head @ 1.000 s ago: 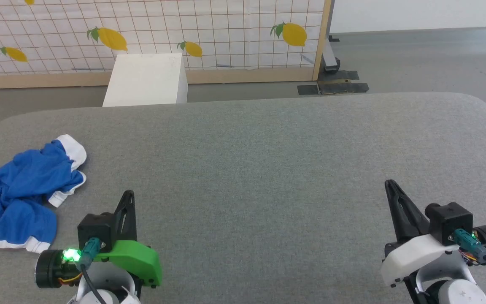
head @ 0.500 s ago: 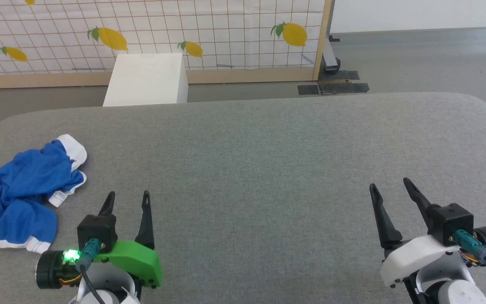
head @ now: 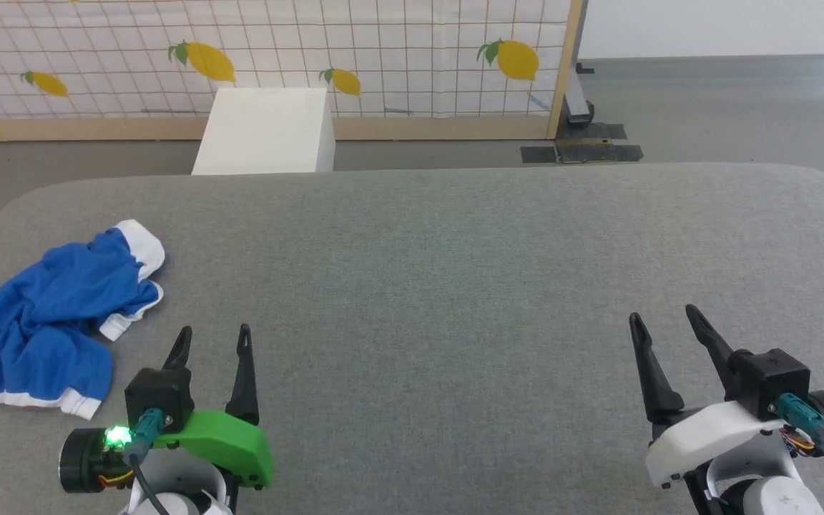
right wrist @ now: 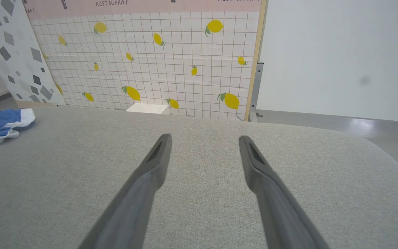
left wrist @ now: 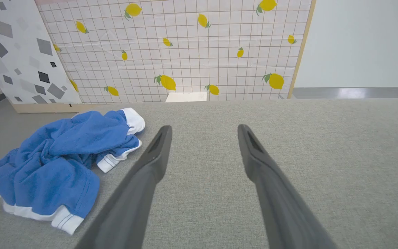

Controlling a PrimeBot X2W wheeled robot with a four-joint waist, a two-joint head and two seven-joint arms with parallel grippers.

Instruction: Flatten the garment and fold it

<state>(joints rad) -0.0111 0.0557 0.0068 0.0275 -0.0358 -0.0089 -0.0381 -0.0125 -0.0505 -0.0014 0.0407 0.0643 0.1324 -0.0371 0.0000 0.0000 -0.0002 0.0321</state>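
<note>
A: Both sets of fingers sprang apart, empty: left gripper (head: 214, 330) lower left, right gripper (head: 662, 313) lower right.
B: Shorts (head: 47, 315) sit crumpled mid left, just beyond the left one. I'd pinch a white hem and drag it toward the table (head: 455, 272) centre.
A: Head camera shifted a bit too; the shorts themselves look unmoved.

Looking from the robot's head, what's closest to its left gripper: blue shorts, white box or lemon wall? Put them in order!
From the left gripper:
1. blue shorts, on the table to its left
2. white box, beyond the table's far edge
3. lemon wall, behind the box
</note>
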